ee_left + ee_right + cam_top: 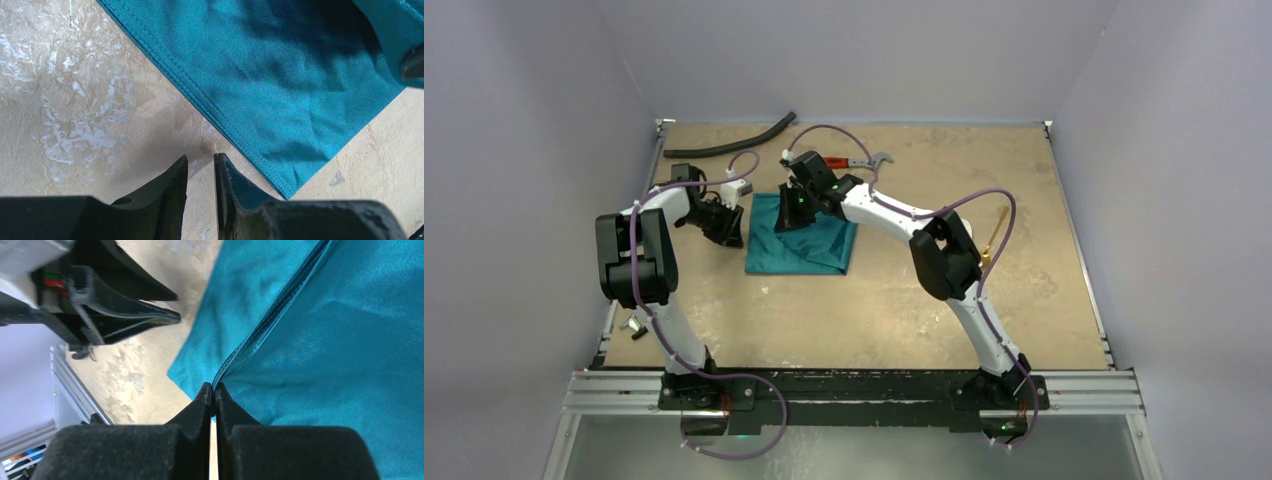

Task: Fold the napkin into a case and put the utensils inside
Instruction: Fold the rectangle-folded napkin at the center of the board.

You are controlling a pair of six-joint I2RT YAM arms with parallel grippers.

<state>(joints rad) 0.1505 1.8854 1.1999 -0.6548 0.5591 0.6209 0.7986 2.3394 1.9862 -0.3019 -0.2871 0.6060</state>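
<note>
Teal-green cloth nipped in the right pincer (214,390): black fingers (197,410) pressed flat together, no gap, clamped on a stitched fold edge of the napkin (325,340). Rises from that pinch into a ridge leading away from the tips, with a sheen on both slopes. From above, poised over the napkin's far left part, at the end of the arm reaching in from the right base.

Just left of it, the left pincer (201,162): parted by a narrow slit, nothing between the fingers, only bare tabletop (75,100) behind the gap. Hangs low over the tabletop, just beside the napkin's hemmed edge, clear of the cloth in the wrist view. Contact with the surface itself: cannot tell.

Around both, the rest of the napkin: folded into stacked layers, several hems parallel along one side, spread as a rough four-sided patch near the middle of the tabletop, toward its far half.

Farther out, a slim tan wooden utensil (996,232), lying well to the right of the napkin, beside the right arm's elbow, apart from the cloth. Beyond the napkin, near the far edge, a red-handled wrench (844,161), partly crossed by the right arm's cable. At the far left corner, a curved black hose (724,146). At the left rim, close to the left arm, a small dark-handled tool (636,326), too small to name.
</note>
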